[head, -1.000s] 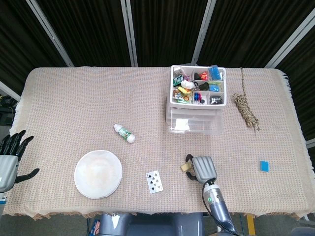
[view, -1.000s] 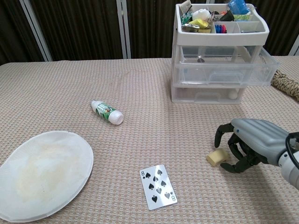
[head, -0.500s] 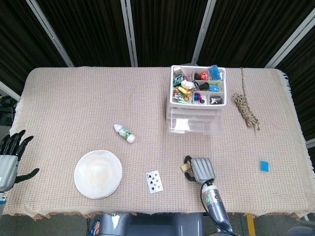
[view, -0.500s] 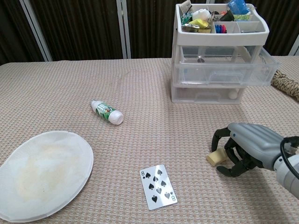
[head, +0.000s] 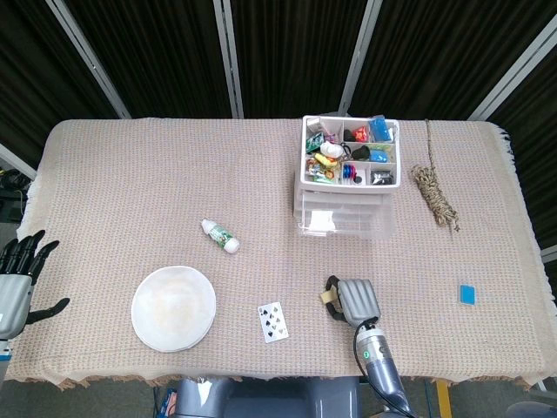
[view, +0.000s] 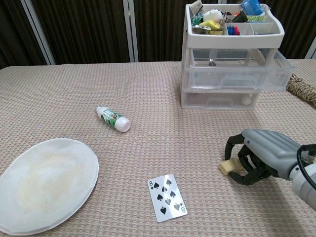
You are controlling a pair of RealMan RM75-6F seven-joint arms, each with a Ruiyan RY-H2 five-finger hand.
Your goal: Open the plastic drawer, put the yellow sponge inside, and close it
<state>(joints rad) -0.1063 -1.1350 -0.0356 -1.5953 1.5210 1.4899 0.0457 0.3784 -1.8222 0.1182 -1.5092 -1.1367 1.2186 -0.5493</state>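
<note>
A small pale-yellow sponge block [view: 228,166] lies on the woven beige cloth of the desk [view: 148,89], near its front edge on the robot's right. The right hand [view: 259,160] arches over it, dark fingers [view: 241,159] curled around the sponge. Whether they grip it or only touch it, I cannot tell; it sits on the cloth.

Judged from this, the step in hand is grasping the sponge. The clear plastic drawer unit [view: 232,74] stands well apart, farther back, its middle drawer pulled out. The next move calls for a firm grip, then a lift toward that drawer.

The chest view shows the fingers and open drawer from the side. Only the head view shows the left hand [head: 19,277], fingers spread and empty, at the desk's left edge.
</note>
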